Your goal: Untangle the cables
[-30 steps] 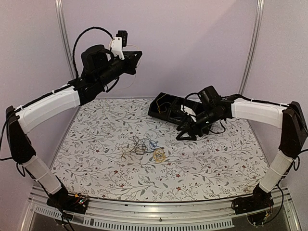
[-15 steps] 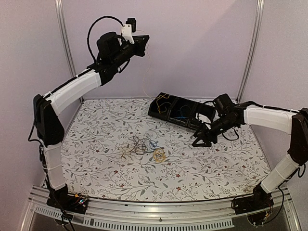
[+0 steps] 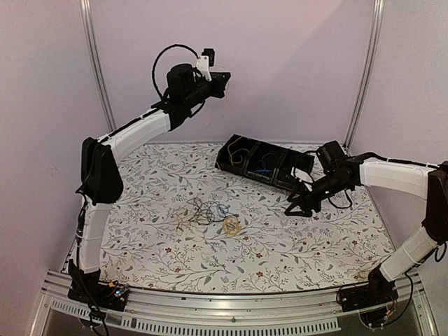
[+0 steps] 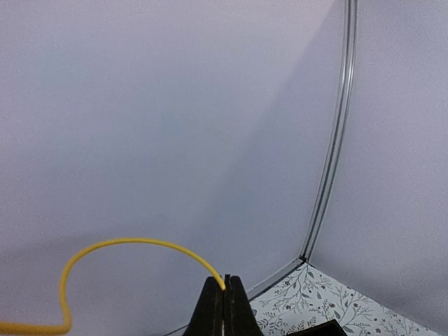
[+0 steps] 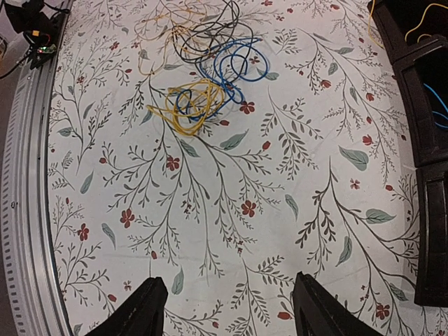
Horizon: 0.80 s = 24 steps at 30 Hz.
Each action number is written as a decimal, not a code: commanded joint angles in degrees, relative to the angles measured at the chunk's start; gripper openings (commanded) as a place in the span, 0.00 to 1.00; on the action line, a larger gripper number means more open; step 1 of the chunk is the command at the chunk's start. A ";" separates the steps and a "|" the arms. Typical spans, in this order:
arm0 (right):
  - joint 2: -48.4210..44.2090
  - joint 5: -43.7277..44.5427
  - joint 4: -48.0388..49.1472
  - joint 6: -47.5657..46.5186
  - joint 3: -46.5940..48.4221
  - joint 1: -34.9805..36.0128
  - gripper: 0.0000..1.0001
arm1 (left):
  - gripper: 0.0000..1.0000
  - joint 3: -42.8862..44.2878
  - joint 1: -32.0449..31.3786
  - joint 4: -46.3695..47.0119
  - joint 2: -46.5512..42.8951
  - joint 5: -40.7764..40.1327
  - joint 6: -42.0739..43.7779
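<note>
A tangle of thin black, blue and yellow cables lies on the floral tablecloth at mid-table. It also shows in the right wrist view, with a yellow coil at its near side. My left gripper is raised high near the back wall and is shut on the end of a yellow cable, which arcs away from the closed tips of my left gripper. My right gripper is open and empty, low over the cloth to the right of the tangle; its fingers frame bare cloth.
A black compartment tray stands at the back right, with a yellow cable and a blue cable in it. Its wall shows at the right edge of the right wrist view. The metal table rail runs along the front.
My left arm has lowered a little and swung right toward the back wall, still shut on the yellow cable. My right gripper has moved right, away from the tray's front.
</note>
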 commanded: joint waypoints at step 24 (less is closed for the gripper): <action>-0.13 -0.57 1.77 0.90 -0.28 -0.88 0.66 | 0.00 7.18 0.95 9.35 -3.39 1.63 -4.69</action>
